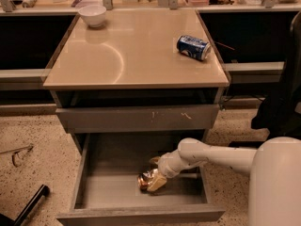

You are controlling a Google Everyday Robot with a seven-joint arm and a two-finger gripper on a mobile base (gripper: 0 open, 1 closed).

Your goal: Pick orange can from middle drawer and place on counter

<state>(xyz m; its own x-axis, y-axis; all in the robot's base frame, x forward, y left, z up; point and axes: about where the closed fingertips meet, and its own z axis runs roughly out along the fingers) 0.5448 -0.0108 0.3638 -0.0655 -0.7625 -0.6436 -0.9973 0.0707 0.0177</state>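
Note:
The orange can (pixel 144 180) lies on its side on the floor of the open middle drawer (pixel 81 173), near the middle front. My gripper (pixel 152 174) reaches into the drawer from the right on a white arm. It is open, with one finger behind the can's right end and a pale finger (pixel 157 183) in front of it, at the can's level. The beige counter (pixel 131 55) is the cabinet's top, above the drawer.
A blue can (pixel 193 47) lies on its side at the counter's right. A white bowl (pixel 92 15) stands at its back left. A shut drawer front with pale scratches (pixel 136 118) overhangs the open drawer. A black bar (pixel 29 205) lies on the floor at left.

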